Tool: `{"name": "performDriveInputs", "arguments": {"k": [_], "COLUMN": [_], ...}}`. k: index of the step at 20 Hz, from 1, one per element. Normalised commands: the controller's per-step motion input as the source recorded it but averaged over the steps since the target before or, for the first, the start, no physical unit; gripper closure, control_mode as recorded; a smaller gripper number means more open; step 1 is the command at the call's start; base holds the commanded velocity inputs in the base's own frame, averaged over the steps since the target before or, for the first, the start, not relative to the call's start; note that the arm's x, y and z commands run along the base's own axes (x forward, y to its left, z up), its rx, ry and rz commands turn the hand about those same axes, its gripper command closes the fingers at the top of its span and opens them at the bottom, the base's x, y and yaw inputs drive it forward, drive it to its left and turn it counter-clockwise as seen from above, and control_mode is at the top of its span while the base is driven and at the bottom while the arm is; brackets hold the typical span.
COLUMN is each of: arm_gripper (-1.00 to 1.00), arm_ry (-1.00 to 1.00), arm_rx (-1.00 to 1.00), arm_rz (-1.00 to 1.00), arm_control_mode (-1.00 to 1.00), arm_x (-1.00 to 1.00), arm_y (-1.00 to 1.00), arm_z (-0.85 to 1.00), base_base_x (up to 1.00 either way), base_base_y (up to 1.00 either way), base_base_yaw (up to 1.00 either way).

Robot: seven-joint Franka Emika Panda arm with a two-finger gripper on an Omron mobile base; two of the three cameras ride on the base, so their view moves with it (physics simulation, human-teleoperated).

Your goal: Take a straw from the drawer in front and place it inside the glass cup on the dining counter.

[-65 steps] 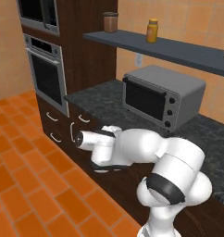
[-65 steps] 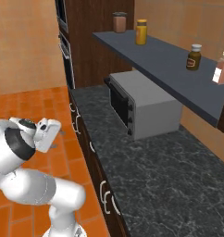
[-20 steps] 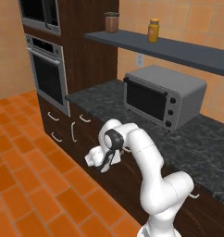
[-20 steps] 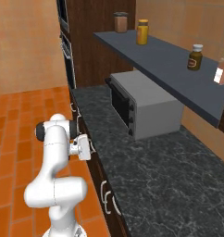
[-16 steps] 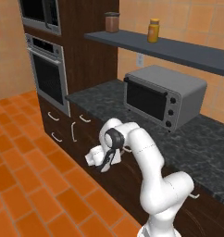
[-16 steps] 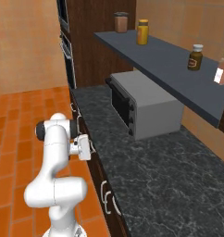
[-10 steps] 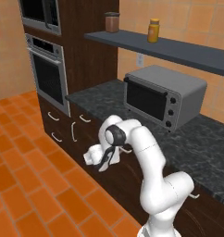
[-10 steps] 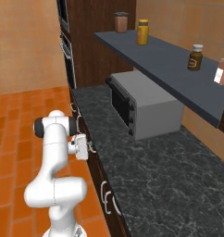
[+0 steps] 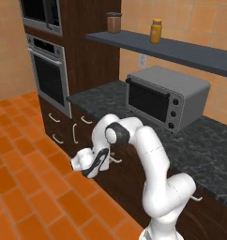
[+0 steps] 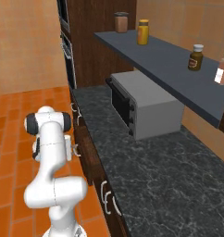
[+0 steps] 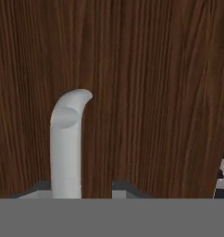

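The dark-brown drawer (image 11: 155,92) fills the hand view as a wood front, with its curved white bar handle (image 11: 66,139) rising from the bottom edge between my fingers. In the left base view my gripper (image 9: 109,158) is at that handle (image 9: 117,160), low under the black worktop, and appears shut on it. From the right side, the gripper (image 10: 73,150) is at the drawer handle. The straw, the glass cup and the dining counter are out of view.
A grey toaster oven (image 9: 167,101) stands on the black speckled worktop (image 9: 214,145). A wall oven (image 9: 47,79) is at the left, with more handled cabinet fronts (image 9: 54,117) below. A shelf (image 9: 181,49) carries jars. Orange tile floor (image 9: 31,197) lies behind the hand.
The arm swung from folded in front of the base down to the drawer handle. Over the last second the hand has drawn slightly back from the cabinet, the handle staying with it.
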Motion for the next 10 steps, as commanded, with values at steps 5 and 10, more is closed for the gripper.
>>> {"name": "performDriveInputs", "arguments": {"k": [5,10], "arm_gripper": [1.0,1.0], "arm_ry": [0.0,0.0], "arm_rx": [0.01,0.01], "arm_rz": [0.03,0.02], "arm_control_mode": [-1.0,-1.0], "arm_x": [-0.69,-0.56], "arm_y": [1.0,0.99], "arm_z": [0.31,0.24], "base_base_x": [0.0,0.0], "base_base_y": [0.0,0.0], "base_base_yaw": [0.0,0.0]}}
